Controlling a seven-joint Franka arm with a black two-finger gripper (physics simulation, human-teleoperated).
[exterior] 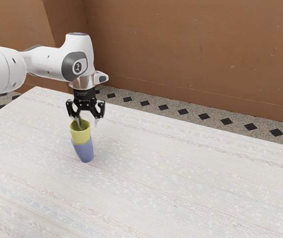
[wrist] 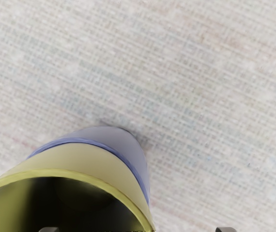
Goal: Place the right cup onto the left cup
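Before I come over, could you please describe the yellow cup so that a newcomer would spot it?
On the pale table, look below the black gripper. The yellow cup sits there with its open mouth upward. Unlike the blue cup, in which it is nested, it is the upper of the two.

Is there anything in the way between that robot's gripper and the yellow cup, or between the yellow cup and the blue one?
Nothing visible: the open gripper has one finger reaching inside the yellow cup, which sits nested in the blue cup.
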